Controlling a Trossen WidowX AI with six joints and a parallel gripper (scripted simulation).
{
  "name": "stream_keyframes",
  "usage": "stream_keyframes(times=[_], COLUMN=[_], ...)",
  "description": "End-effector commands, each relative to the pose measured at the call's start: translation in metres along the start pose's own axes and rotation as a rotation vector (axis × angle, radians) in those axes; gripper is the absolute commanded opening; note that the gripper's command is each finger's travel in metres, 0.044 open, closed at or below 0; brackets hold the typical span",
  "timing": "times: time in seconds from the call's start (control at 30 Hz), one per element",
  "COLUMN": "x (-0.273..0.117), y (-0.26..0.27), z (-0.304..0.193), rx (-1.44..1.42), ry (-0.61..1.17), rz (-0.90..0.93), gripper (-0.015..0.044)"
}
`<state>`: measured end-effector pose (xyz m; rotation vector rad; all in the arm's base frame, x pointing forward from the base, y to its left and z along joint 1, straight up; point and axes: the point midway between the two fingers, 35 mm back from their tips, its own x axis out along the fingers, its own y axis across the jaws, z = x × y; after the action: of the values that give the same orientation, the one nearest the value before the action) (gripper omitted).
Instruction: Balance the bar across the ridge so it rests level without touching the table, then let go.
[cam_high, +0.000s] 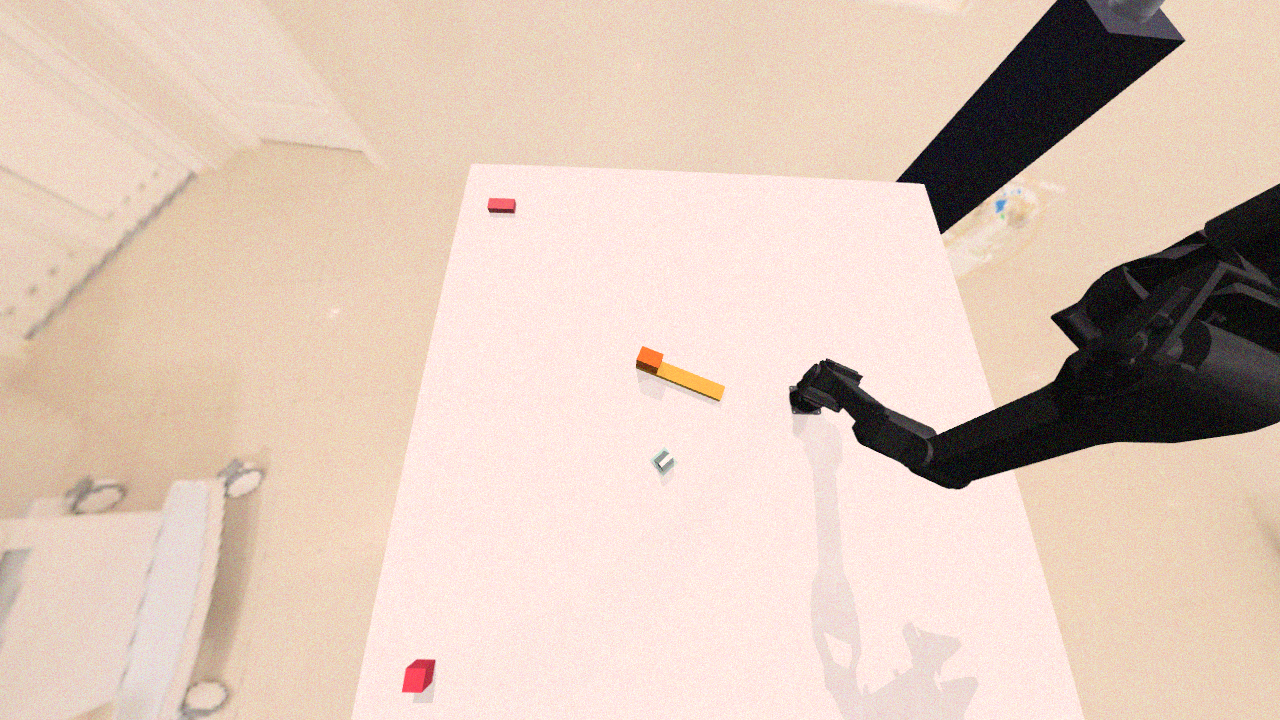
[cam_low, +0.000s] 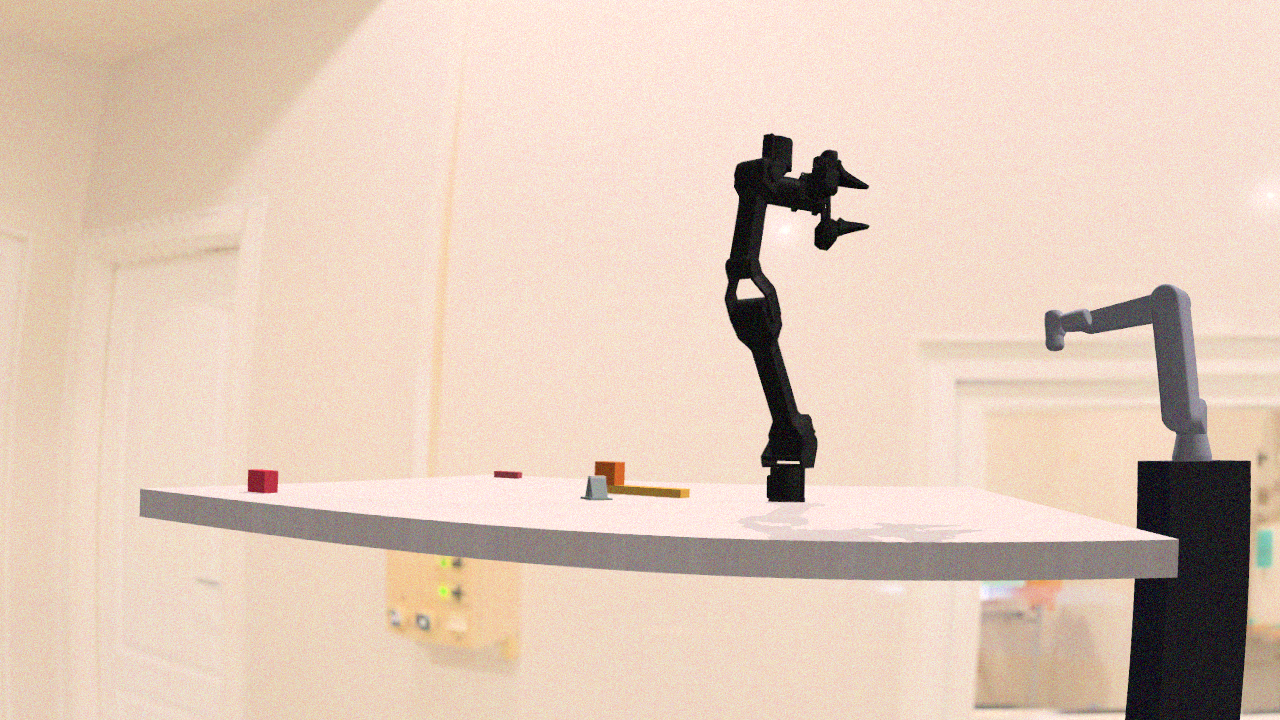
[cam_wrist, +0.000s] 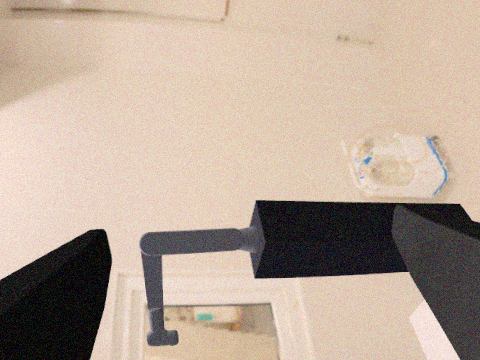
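Note:
The yellow bar (cam_high: 691, 381) (cam_low: 653, 490) lies on the table, with an orange block (cam_high: 649, 360) (cam_low: 609, 471) at its left end. The small grey-green ridge (cam_high: 663, 461) (cam_low: 597, 488) stands on the table apart from the bar, below it in the top view. My gripper (cam_low: 868, 206) (cam_wrist: 255, 232) is open and empty, raised high above the table and pointing away from the bar and ridge. The wrist view shows neither bar nor ridge. The gripper's fingers cannot be made out in the top view.
A flat red block (cam_high: 501, 205) (cam_low: 507, 474) lies near the table's far left corner. A red cube (cam_high: 416, 677) (cam_low: 263, 480) sits near the left edge. A grey arm (cam_low: 1174, 367) (cam_wrist: 192, 242) stands on a black pedestal (cam_high: 1011, 107) (cam_low: 1190, 519) (cam_wrist: 325, 240) beside the table (cam_low: 626, 555).

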<state>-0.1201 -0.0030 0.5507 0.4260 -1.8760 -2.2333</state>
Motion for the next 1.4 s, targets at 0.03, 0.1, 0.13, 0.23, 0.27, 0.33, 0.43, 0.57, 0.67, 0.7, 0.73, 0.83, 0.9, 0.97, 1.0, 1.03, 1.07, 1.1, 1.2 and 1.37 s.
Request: stream_keyframes(times=[0.03, 0.1, 0.13, 0.23, 0.27, 0.33, 0.43, 0.57, 0.67, 0.7, 0.73, 0.83, 0.9, 0.97, 1.0, 1.03, 1.07, 1.1, 1.2, 1.37], x=[0.002, 0.007, 0.009, 0.016, 0.018, 0.021, 0.026, 0.03, 0.032, 0.032, 0.033, 0.033, 0.033, 0.032, 0.031, 0.03, 0.029, 0.028, 0.024, 0.017], y=[0.0, -0.001, -0.001, -0.002, -0.002, -0.004, -0.005, -0.009, -0.011, -0.012, -0.014, -0.017, -0.019, -0.022, -0.023, -0.025, -0.026, -0.027, -0.032, -0.038], z=[-0.003, -0.012, -0.016, -0.031, -0.036, -0.046, -0.061, -0.082, -0.098, -0.103, -0.108, -0.124, -0.135, -0.145, -0.151, -0.156, -0.161, -0.167, -0.182, -0.202], rx=[-0.025, -0.095, -0.133, -0.247, -0.285, -0.361, -0.474, -0.625, -0.737, -0.775, -0.812, -0.925, -0.999, -1.073, -1.089, -1.105, -1.122, -1.138, -1.188, -1.309], ry=[0.012, 0.045, 0.064, 0.119, 0.138, 0.176, 0.234, 0.311, 0.368, 0.388, 0.407, 0.463, 0.501, 0.538, 0.558, 0.577, 0.597, 0.616, 0.673, 0.743], rz=[-0.003, -0.009, -0.011, -0.015, -0.015, -0.014, -0.007, 0.01, 0.03, 0.038, 0.046, 0.074, 0.097, 0.121, 0.13, 0.139, 0.148, 0.158, 0.187, 0.248], gripper=[0.0347, 0.0315, 0.0315, 0.0315, 0.0315, 0.0315, 0.0315, 0.0315, 0.0315, 0.0315, 0.0315, 0.0315, 0.0315, 0.0315, 0.0315, 0.0315, 0.0315, 0.0315, 0.0315, 0.0315])
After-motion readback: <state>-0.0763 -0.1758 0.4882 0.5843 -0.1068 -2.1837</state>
